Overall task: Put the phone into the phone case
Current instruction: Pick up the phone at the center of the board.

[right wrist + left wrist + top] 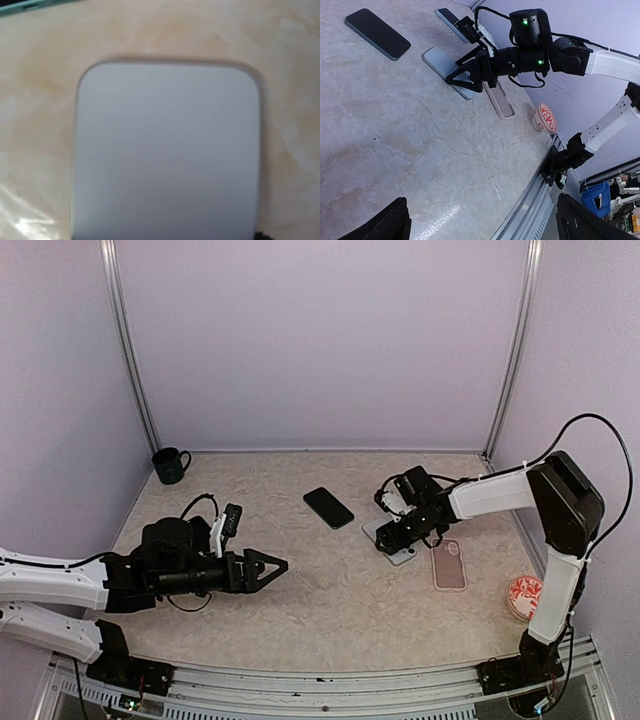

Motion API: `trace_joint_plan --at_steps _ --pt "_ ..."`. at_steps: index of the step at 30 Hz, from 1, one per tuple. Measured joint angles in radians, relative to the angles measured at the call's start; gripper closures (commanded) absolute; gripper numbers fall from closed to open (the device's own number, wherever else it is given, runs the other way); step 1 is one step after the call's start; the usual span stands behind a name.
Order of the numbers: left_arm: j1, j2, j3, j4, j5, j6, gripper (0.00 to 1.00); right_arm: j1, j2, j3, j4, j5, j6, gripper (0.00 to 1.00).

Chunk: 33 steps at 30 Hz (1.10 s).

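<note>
The silver phone (404, 556) is laid flat on the surface (300, 610), just beside the case (449, 565), which is seen lying empty to its right. The right fingers (392, 541) are held low over the silver phone, parted. The left fingers (395, 222) are spread wide, released, and nothing is held between them. A black phone (328, 507) is seen farther back, a mug (170, 465) in the far left corner, and a cup (523, 595) at the right edge.
</note>
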Motion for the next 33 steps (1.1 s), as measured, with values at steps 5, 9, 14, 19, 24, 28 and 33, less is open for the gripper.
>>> trace_joint_plan --at_steps 5,9,14,19,24,28,33 --pt "0.008 0.037 0.0 0.023 0.0 0.0 0.01 0.024 -0.011 -0.026 0.029 -0.001 -0.002 0.26" --pt "0.029 0.092 0.002 0.058 0.001 -0.001 0.01 0.051 -0.024 -0.05 0.048 -0.001 -0.006 0.27" --pt "0.05 0.173 0.002 0.114 0.009 -0.008 0.01 0.096 -0.034 -0.071 0.072 -0.001 -0.016 0.27" --pt "0.057 0.247 0.01 0.151 0.027 -0.011 0.01 0.139 -0.052 -0.102 0.102 -0.001 -0.019 0.27" --pt "0.071 0.312 0.034 0.19 0.051 -0.013 0.01 0.169 -0.093 -0.149 0.133 -0.002 -0.024 0.28" --pt "0.084 0.373 0.054 0.235 0.081 -0.021 0.01 0.197 -0.132 -0.182 0.175 -0.001 -0.028 0.28" --pt "0.091 0.433 0.064 0.285 0.115 -0.031 0.01 0.227 -0.156 -0.193 0.21 0.0 -0.031 0.27"
